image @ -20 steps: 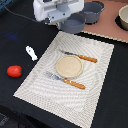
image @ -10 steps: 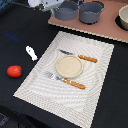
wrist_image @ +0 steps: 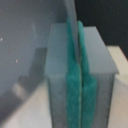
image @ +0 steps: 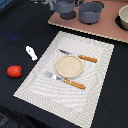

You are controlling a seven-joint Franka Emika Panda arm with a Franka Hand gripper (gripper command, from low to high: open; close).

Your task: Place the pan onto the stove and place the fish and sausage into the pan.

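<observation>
The grey-blue pan (image: 64, 7) is at the near left part of the pinkish stove (image: 107, 29), beside the larger pot; my gripper's fingers are at its left side. I cannot tell whether it rests on the board. In the wrist view my gripper (wrist_image: 79, 65) is shut, its green pads (wrist_image: 70, 95) pinching the pan's thin rim, with the pan's grey side (wrist_image: 25, 45) next to it. The arm is mostly out of the exterior view. The white fish (image: 31, 52) and the red sausage (image: 14, 71) lie on the dark table, left of the placemat.
A deeper grey pot (image: 91, 12) and a pale bowl (image: 123, 17) stand on the stove. The striped placemat (image: 95, 95) carries a tan plate (image: 69, 66), an orange-handled knife (image: 77, 56) and a fork (image: 65, 80).
The gripper has carried the pan away from the placemat's far edge toward the stove, and the arm has mostly left the exterior view. Fish, sausage and plate have not moved.
</observation>
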